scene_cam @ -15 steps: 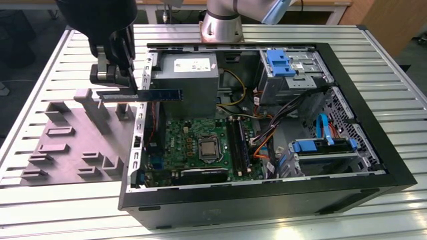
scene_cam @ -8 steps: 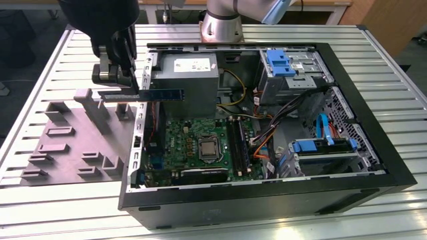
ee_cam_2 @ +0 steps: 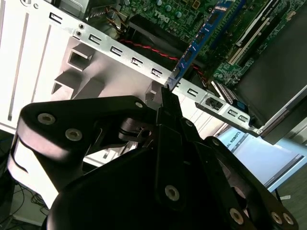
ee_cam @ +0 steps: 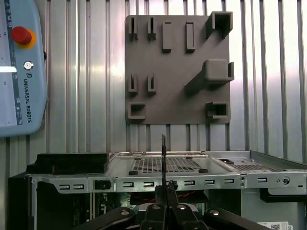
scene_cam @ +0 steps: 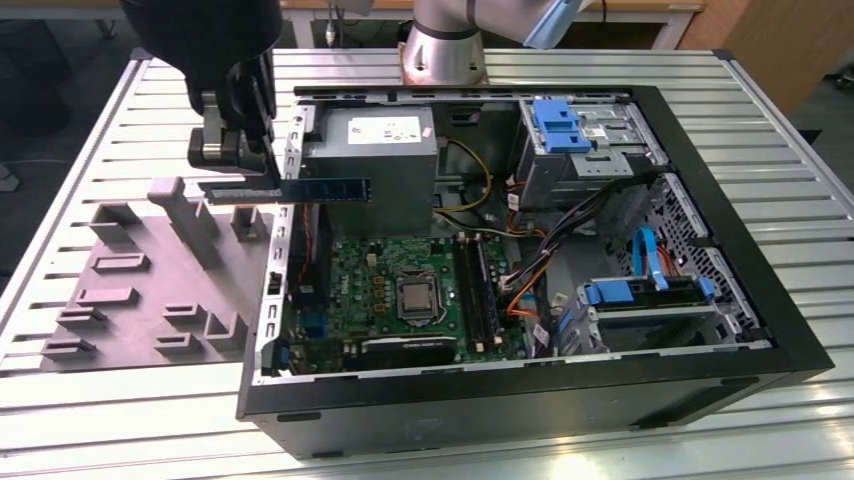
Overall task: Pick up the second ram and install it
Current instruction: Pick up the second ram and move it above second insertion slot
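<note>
Exterior view | gripper (scene_cam: 244, 178) clamped on the second ram (scene_cam: 327, 188), held level over the computer case's (scene_cam: 467, 405) side wall, beside the grey fixture (scene_cam: 134, 300) | step, apparently: transfer toward the green board (scene_cam: 380, 265) | next move likely demands squaring it over a free slot (scene_cam: 477, 285)

Computer case (scene_cam: 534, 395) on table (scene_cam: 120, 405), fixture plate (scene_cam: 134, 300) at exterior view's left, second ram (scene_cam: 327, 189) over case wall
</note>
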`<state>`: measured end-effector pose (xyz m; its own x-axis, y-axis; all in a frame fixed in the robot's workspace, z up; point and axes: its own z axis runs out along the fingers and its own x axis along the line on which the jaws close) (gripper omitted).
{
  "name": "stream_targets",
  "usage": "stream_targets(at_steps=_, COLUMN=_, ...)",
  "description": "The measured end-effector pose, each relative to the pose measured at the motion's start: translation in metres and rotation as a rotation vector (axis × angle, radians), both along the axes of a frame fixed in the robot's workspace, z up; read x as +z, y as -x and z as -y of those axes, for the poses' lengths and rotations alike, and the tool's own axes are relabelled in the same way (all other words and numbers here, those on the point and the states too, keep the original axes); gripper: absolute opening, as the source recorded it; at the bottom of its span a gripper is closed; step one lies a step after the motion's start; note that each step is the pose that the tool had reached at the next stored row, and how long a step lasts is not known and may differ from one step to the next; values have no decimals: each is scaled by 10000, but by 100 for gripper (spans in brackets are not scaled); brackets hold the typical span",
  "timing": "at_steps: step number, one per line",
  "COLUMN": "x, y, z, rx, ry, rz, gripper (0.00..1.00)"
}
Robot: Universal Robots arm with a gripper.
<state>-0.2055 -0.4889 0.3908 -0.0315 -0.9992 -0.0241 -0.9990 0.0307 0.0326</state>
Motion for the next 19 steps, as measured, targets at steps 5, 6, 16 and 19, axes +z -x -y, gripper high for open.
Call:
stream_targets(at_steps=5, x=0, y=-11, z=0, rx=0, ry=0, rz=0, gripper=12)
stream_targets(at_steps=6, x=0, y=-13, z=0, rx=-1, ry=-1, rz=1, gripper=12)
stream_targets(at_steps=16, x=0, y=-33, z=0, rx=0, ry=-1, rz=0, gripper=12)
stream_targets(at_steps=19, x=0, y=-41, z=0, rx=0, ry=-1, rz=0, gripper=12)
